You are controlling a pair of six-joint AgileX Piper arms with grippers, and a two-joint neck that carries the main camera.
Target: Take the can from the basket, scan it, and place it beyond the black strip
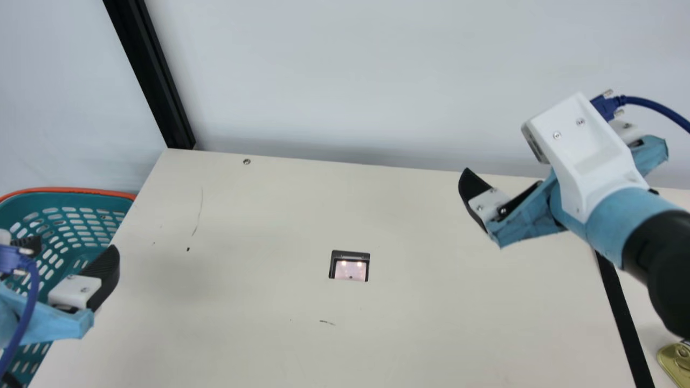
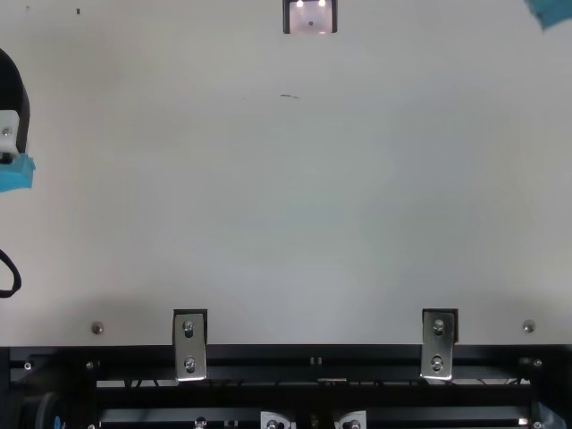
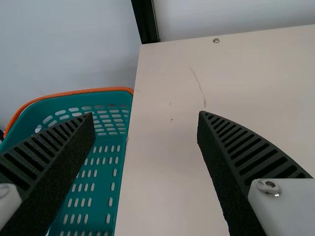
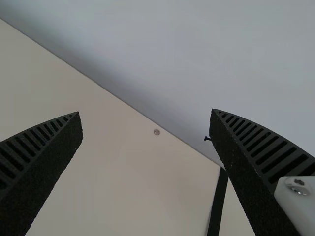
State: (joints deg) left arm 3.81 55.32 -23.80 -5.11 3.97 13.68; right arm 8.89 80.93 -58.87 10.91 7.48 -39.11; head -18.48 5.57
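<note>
Main view shows me the can at its lower right edge, partly cut by the border: a gold-coloured top with rounded corner. It is on the bench, past the black strip, on the side away from the scanner. The scanner is set in the middle of the bench, with two small lights shining in it.

My left gripper is released, its two fingers wide apart with nothing between them. It hangs by the side edge of the bench, partly above the green basket, which has an orange rim.

My right gripper is also released and is holding nothing; in the right wrist view its ribbed fingers stand well apart. It is raised over the bench, between scanner and black strip, toward the pale wall.
</note>
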